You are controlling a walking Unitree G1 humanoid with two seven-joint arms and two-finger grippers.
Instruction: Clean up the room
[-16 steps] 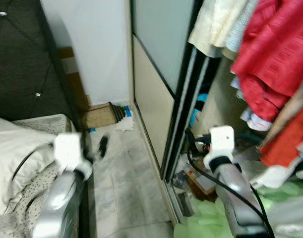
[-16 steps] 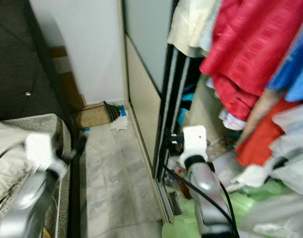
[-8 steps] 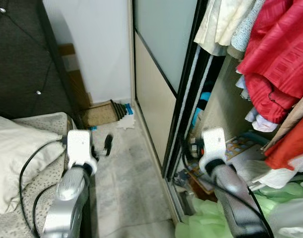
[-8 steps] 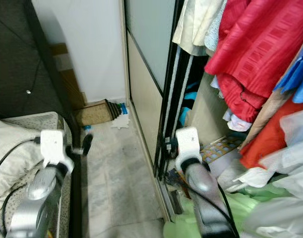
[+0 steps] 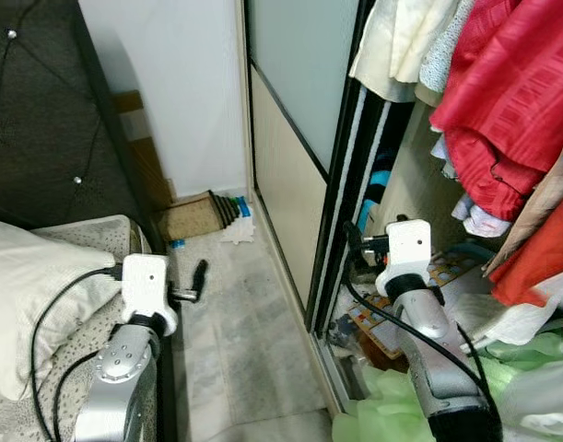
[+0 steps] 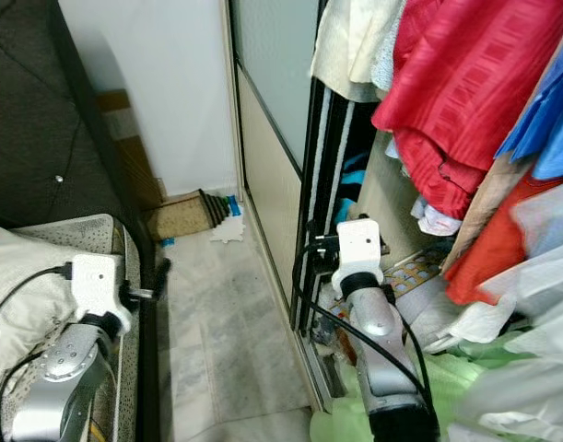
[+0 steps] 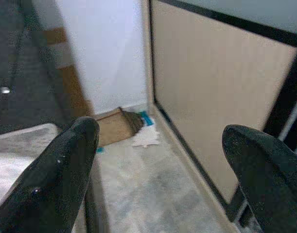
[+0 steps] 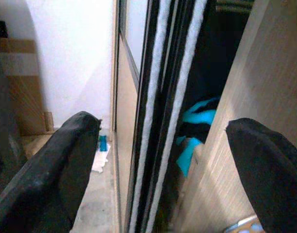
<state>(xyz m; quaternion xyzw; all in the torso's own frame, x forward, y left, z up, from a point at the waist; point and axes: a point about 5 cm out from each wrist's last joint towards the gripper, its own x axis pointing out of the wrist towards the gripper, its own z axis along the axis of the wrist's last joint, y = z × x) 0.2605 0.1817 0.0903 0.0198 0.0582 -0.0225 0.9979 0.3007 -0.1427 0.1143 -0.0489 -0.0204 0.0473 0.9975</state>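
Observation:
My left gripper (image 5: 194, 282) hangs open over the narrow marble floor strip (image 5: 235, 313) between bed and wardrobe, with nothing between its fingers (image 7: 65, 179). Ahead of it, by the far wall, lie a crumpled white paper (image 5: 235, 230), a blue item (image 5: 245, 210), a small blue scrap (image 5: 176, 243) and a flat brown cardboard piece (image 5: 189, 219). My right gripper (image 5: 355, 241) is open and empty at the edge of the wardrobe's sliding door (image 5: 286, 184); its fingers (image 8: 56, 160) frame the door tracks and a turquoise cloth (image 8: 197, 126) inside.
A bed with a white pillow (image 5: 32, 285) and dark tufted headboard (image 5: 41, 120) bounds the left. The open wardrobe on the right holds hanging red clothes (image 5: 511, 101), floor clutter (image 5: 373, 322) and green fabric (image 5: 392, 405) spilling out low down.
The whole picture has shifted slightly and sharpened, so the camera moved. Both arms keep about the same pose, grippers open and empty.

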